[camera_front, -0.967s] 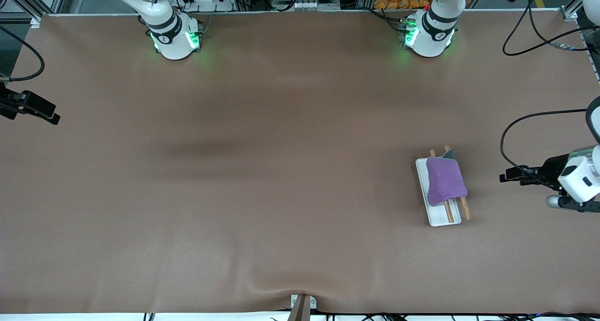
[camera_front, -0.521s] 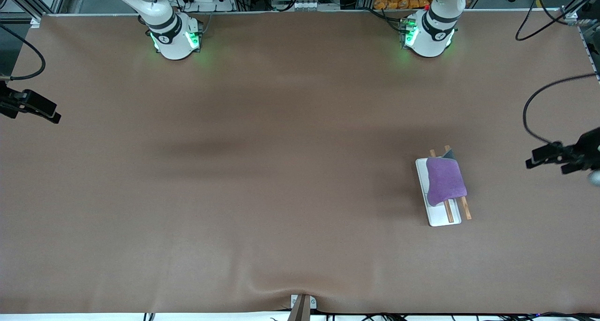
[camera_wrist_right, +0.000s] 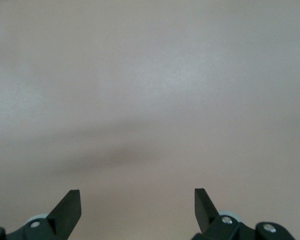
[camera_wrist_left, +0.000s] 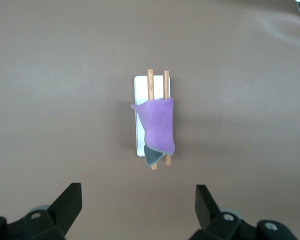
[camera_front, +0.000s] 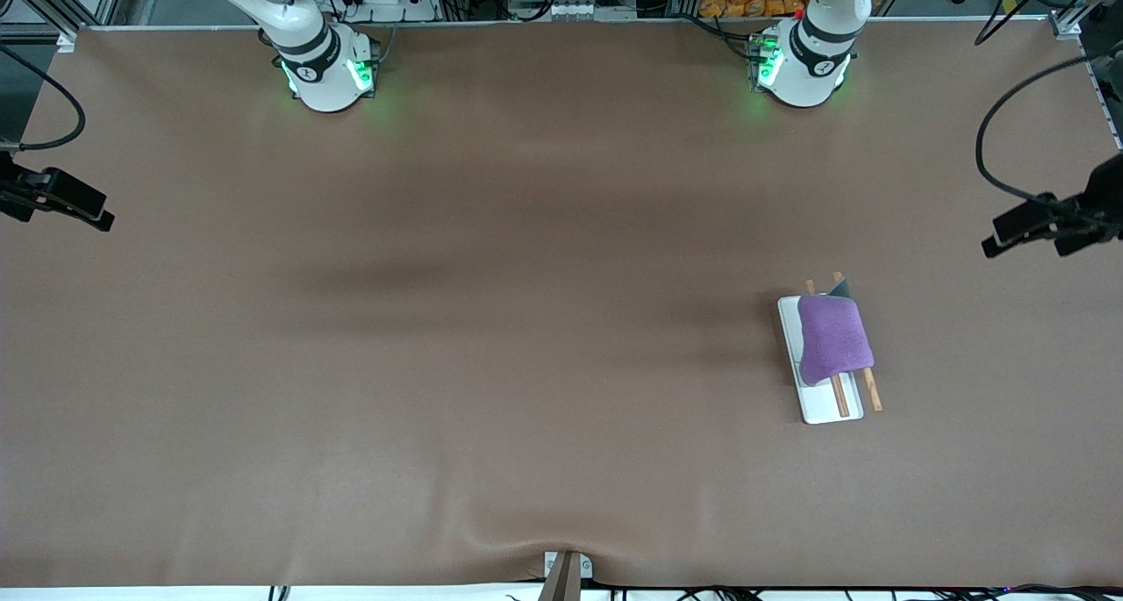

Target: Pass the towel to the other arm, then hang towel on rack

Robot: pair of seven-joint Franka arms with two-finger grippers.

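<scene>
The purple towel [camera_front: 834, 338] with its dark grey band hangs draped over the two wooden rods of the rack [camera_front: 820, 408], which stands on the table toward the left arm's end. The towel [camera_wrist_left: 159, 129] and the rack [camera_wrist_left: 140, 90] also show in the left wrist view. My left gripper [camera_front: 1000, 232] is open and empty, raised over the table at the left arm's end, apart from the rack; in its wrist view [camera_wrist_left: 138, 202] the jaws stand wide. My right gripper [camera_front: 92, 211] is open and empty over the table at the right arm's end [camera_wrist_right: 137, 202].
Both arm bases [camera_front: 329, 70] [camera_front: 803, 66] stand along the table's farthest edge from the front camera. A black cable [camera_front: 991, 158] loops near the left gripper. A small clamp [camera_front: 566, 570] sits at the table's nearest edge.
My left gripper has pulled up and away from the rack, toward the table's edge at the left arm's end. The towel stays draped on the rods. The right arm has not moved.
</scene>
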